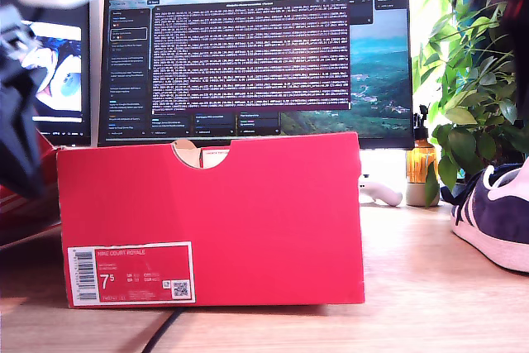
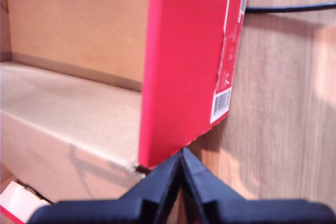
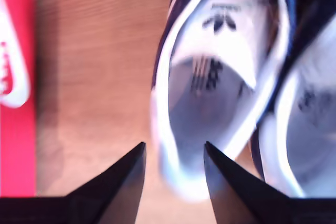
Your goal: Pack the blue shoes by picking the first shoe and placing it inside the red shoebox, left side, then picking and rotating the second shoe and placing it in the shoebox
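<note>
Second end effector (image 3: 173, 161), jaws spread, hovers over the nearer blue shoe (image 3: 215, 87) on the bench, its length running away from the jaws; first end effector (image 2: 181, 169), pressed together, sits by the red shoebox (image 2: 184, 66).

"7.5" on red shoebox (image 1: 211, 221) label (image 1: 132, 274)

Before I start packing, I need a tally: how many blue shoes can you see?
2: first shoe lies below my second hand, second shoe is right beside it. The exterior view shows just one, at its right edge.
</note>
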Motion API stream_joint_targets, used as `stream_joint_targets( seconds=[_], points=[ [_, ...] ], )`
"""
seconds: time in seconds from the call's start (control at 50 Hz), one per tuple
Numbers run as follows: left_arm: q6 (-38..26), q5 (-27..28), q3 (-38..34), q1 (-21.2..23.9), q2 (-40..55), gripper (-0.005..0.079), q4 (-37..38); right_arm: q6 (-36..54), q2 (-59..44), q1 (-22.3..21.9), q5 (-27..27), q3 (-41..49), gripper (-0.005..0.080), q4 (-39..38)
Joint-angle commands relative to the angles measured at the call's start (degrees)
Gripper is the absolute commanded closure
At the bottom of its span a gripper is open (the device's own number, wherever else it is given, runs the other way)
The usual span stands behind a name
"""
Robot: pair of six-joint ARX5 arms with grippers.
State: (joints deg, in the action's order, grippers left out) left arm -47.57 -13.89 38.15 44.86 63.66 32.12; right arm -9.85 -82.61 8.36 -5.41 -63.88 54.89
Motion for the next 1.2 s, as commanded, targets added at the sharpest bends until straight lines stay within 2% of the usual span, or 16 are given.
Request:
stream_joint_targets(
  seconds=[0.0, 0.26, 0.34, 0.42, 0.46, 0.5, 0.62, 0.76, 0.92, 1.18],
  points=[
    [-0.8, -0.1, 0.2, 0.2, 1.4, 0.0761, -1.2, 1.1, -1.3, 0.5, 0.3, 0.8, 0.0432, -1.7],
    [-0.9, -0.2, 0.2, 0.2, 2.0, 0.0761, -3.1, 2.4, -9.0, 0.5, 0.4, 0.8, 0.0435, -4.5],
    [-0.9, -0.1, 0.2, 0.2, 2.0, 0.0761, -3.7, 2.5, -12.0, 0.6, 0.4, 0.8, 0.0463, -4.5],
    [-0.9, -0.1, 0.2, 0.2, 2.0, 0.0761, -4.0, 2.6, -14.6, 0.9, 0.4, 0.8, 0.0560, -5.0],
    [-0.9, -0.1, 0.2, 0.2, 2.0, 0.0761, -4.1, 3.0, -15.6, 1.0, 0.4, 0.8, 0.0647, -5.4],
    [-0.9, -0.2, 0.2, 0.2, 2.0, 0.0761, -4.1, 3.9, -16.2, 1.1, 0.4, 0.8, 0.0776, -6.1],
    [-0.9, -0.2, 0.2, 0.2, 2.0, 0.0761, -3.8, 3.9, -16.0, 1.9, 0.4, 0.4, 0.0766, -8.6],
    [-0.9, -0.2, 0.2, 0.2, 2.0, 0.0761, -3.8, 3.9, -15.5, 3.6, -0.2, -2.4, 0.0766, -5.8],
    [-0.9, -0.2, 0.2, 0.2, 2.0, 0.0761, -3.0, 3.4, -14.1, 7.9, -3.3, -6.9, 0.0766, -2.6],
    [-0.9, -0.2, 0.2, 0.2, 2.0, 0.0761, -3.1, 0.0, -12.0, 14.9, -4.3, -17.8, 0.0765, 4.2]
  ],
)
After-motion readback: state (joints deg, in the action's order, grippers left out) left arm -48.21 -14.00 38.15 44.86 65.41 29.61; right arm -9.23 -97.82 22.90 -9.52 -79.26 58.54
